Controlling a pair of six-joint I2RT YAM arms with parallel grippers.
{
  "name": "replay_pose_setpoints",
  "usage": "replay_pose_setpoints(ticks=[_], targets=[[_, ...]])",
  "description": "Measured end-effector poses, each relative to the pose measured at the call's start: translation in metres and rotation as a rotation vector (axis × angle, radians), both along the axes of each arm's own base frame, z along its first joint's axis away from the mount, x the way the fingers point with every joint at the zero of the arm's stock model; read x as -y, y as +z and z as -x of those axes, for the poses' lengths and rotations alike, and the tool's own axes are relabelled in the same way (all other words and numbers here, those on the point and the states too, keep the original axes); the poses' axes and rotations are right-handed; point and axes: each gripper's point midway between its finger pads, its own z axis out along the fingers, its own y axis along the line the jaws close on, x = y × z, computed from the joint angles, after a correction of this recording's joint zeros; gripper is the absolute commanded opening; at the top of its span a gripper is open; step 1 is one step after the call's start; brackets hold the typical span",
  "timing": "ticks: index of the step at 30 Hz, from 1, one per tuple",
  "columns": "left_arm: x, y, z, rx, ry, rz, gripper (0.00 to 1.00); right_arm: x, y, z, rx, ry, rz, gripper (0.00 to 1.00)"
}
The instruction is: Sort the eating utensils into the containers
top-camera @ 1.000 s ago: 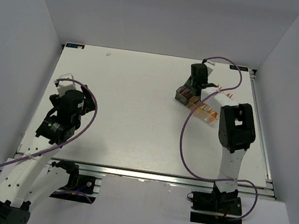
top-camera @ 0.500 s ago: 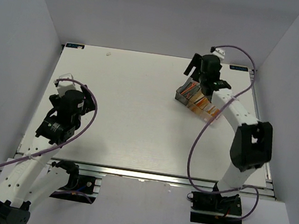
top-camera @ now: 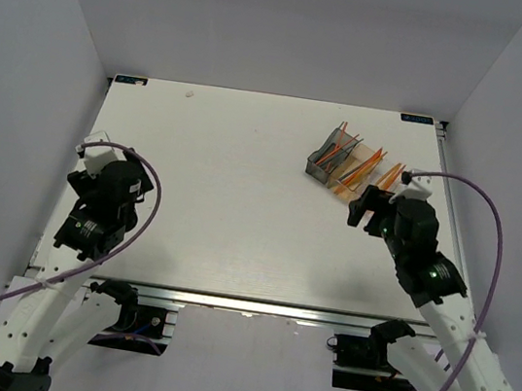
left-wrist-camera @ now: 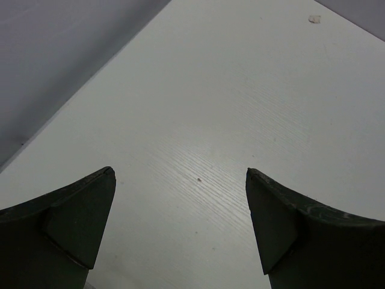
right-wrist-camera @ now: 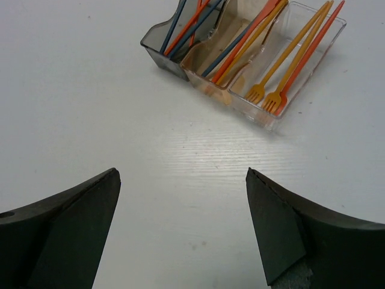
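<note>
- The white bench (top-camera: 240,202) lay flat, with grey walls (top-camera: 43,74) around it.
- The left arm (top-camera: 90,219) was over the near left part of the bench. The left pincer (left-wrist-camera: 180,174) was wide open with nothing in it. Only bare bench was under it.
- The right arm (top-camera: 426,274) was at the near right. The right pincer (right-wrist-camera: 180,174) was wide open too and held nothing. It pointed at the containers (top-camera: 322,168) from near them, not touching.
- The containers stood joined in a row at the far right of the bench: a dark grey container (right-wrist-camera: 157,48), an amber container (right-wrist-camera: 201,75) in the middle and a clear container (right-wrist-camera: 255,111).
- The eating utensils (right-wrist-camera: 257,93) lay in the containers, leaning on the rims. Blue and red ones were in the dark grey container. Blue, orange and red ones were in the amber container. Yellow and orange forks (right-wrist-camera: 277,102) were in the clear container.
- A tiny white scrap (left-wrist-camera: 314,19) lay at the far left of the bench.
</note>
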Motion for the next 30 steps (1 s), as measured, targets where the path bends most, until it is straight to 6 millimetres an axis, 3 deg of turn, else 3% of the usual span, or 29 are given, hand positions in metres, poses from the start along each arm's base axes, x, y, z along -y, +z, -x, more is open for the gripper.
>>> replay_pose_setpoints(ticks=[8, 13, 19, 23, 30], targets=[[-0.020, 0.022, 0.023, 0.101, 0.084, 0.004, 0.98, 0.023, 0.010, 0.046, 0.015, 0.016, 0.032, 0.89], [-0.022, 0.026, 0.029, 0.149, 0.090, 0.020, 0.98, 0.038, 0.029, 0.065, 0.091, 0.001, 0.039, 0.89], [-0.021, 0.021, 0.029, 0.140, 0.084, 0.022, 0.98, 0.050, 0.033, 0.073, 0.120, -0.034, 0.052, 0.89], [-0.023, 0.027, 0.035, 0.179, 0.083, 0.039, 0.98, 0.057, 0.030, 0.074, 0.110, -0.064, 0.069, 0.89], [-0.017, 0.033, 0.038, 0.216, 0.049, 0.061, 0.98, 0.067, 0.041, 0.083, 0.171, -0.098, 0.048, 0.89]])
